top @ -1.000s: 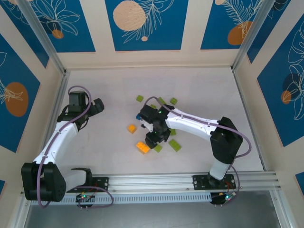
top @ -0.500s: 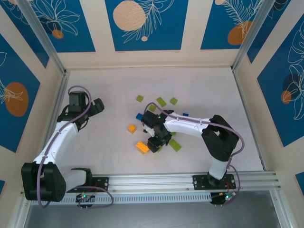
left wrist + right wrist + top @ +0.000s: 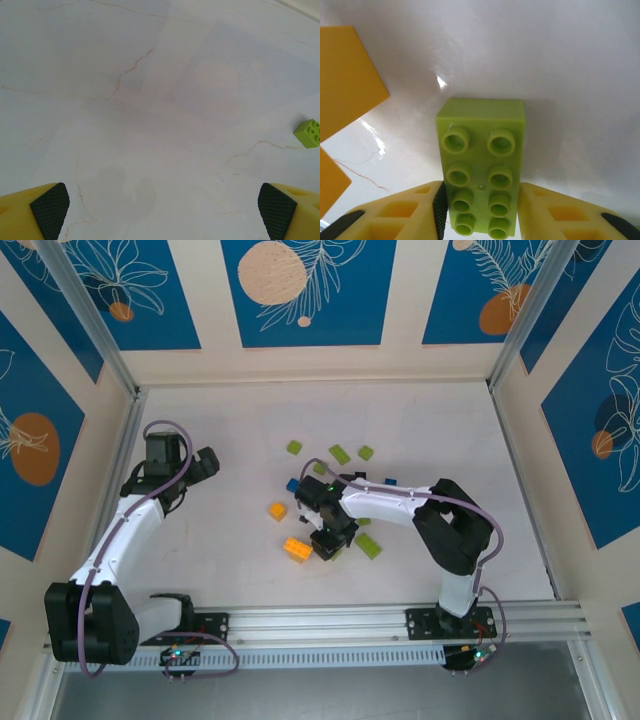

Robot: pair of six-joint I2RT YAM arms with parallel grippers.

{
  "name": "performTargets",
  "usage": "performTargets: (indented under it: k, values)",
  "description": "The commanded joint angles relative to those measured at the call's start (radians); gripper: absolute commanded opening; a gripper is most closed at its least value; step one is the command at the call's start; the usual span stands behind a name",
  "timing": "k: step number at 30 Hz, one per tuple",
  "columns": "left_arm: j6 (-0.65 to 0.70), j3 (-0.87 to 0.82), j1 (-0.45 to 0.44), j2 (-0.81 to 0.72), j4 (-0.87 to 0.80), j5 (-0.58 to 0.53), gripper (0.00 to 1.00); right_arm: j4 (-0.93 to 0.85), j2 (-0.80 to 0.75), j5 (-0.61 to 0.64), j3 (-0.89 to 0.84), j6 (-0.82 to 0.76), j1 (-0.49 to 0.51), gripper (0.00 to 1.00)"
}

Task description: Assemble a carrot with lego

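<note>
In the middle of the table, my right gripper (image 3: 326,542) has just squeezed onto a lime green brick (image 3: 480,150), at 3 o'clock from the orange brick (image 3: 296,550), so I think I can lift it; my left gripper (image 3: 162,215) waits wide open at 9 o'clock

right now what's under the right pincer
A lime green brick, studs up on the white table, clamped in the right pincer. The table beneath the brick is covered.
</note>
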Motion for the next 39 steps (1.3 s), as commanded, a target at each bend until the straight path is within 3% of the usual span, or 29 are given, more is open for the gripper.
performTargets:
  k: [1, 7, 13, 24, 39]
  values:
    - [0.001, 0.000, 0.009, 0.003, -0.016, 0.000, 1.00, -0.014, -0.020, -0.021, -0.011, -0.006, -0.004, 0.40]
    - [0.000, -0.002, 0.009, 0.001, -0.019, 0.001, 0.99, -0.076, -0.103, 0.019, -0.010, -0.008, -0.027, 0.39]
    - [0.002, 0.000, 0.008, -0.002, -0.019, 0.000, 0.99, -0.187, -0.146, 0.019, 0.097, -0.032, -0.021, 0.39]
    - [0.002, -0.002, 0.009, -0.004, -0.022, -0.002, 0.99, -0.246, -0.083, -0.071, 0.286, -0.172, 0.041, 0.39]
    - [0.002, -0.003, 0.009, -0.004, -0.020, -0.003, 0.99, -0.240, 0.017, -0.146, 0.352, -0.218, 0.075, 0.40]
